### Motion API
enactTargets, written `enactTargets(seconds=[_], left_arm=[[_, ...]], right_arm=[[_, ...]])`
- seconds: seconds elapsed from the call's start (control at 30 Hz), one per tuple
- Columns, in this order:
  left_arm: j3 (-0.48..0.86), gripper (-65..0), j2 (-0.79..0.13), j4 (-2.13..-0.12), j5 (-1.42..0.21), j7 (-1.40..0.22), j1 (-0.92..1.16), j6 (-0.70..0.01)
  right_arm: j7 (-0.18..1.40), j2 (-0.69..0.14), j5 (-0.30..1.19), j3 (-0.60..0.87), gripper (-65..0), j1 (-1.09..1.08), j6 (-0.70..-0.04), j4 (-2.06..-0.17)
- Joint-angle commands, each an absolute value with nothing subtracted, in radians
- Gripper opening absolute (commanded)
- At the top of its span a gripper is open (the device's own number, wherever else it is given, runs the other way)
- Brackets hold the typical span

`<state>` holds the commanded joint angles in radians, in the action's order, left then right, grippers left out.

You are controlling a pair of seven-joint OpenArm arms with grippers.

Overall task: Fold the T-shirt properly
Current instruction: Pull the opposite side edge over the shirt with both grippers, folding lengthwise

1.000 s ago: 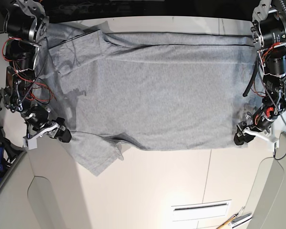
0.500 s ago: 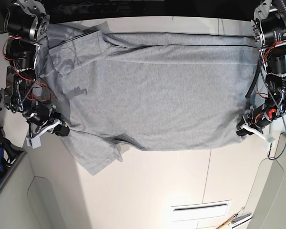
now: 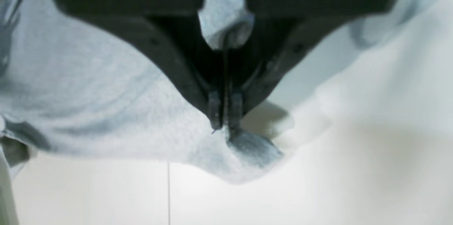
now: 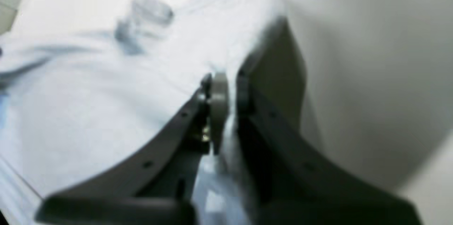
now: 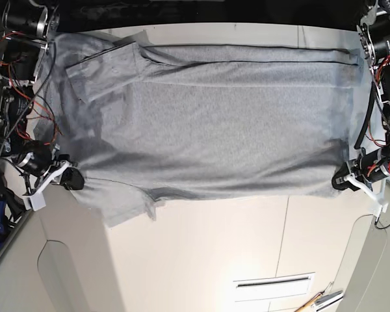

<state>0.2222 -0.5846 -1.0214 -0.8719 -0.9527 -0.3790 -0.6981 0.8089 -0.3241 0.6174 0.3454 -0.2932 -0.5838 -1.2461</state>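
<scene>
While the T-shirt (image 5: pixel 214 123) lies spread across the table (image 5: pixel 214 247), the left gripper (image 3: pixel 225 126) and right gripper (image 4: pixel 223 87) are each pinched closed on a near-edge corner, and uneven pulling could slip a thin hold or skew the fold.

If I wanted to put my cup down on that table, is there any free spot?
Yes: the bare table below the T-shirt, bordered by a slot at bottom right. The upper half is covered, with gripper jaws clamping the shirt at both ends.
</scene>
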Motion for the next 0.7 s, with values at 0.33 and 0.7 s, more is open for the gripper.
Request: enactTargets(seconds=[0.33,0.7], left_arm=[[0.224,-65.0,-0.609,-1.282,-0.968,-1.080,-0.203,-0.698],[0.225,-65.0,-0.651,-1.491,-0.960,-1.081,0.056,-0.698]], right_arm=[[0.809,-0.382,0.682,0.379,-65.0,-0.110,-0.584,-1.394],[0.809,-0.382,0.752,0.469,-65.0,0.040,-0.584,-1.408]])
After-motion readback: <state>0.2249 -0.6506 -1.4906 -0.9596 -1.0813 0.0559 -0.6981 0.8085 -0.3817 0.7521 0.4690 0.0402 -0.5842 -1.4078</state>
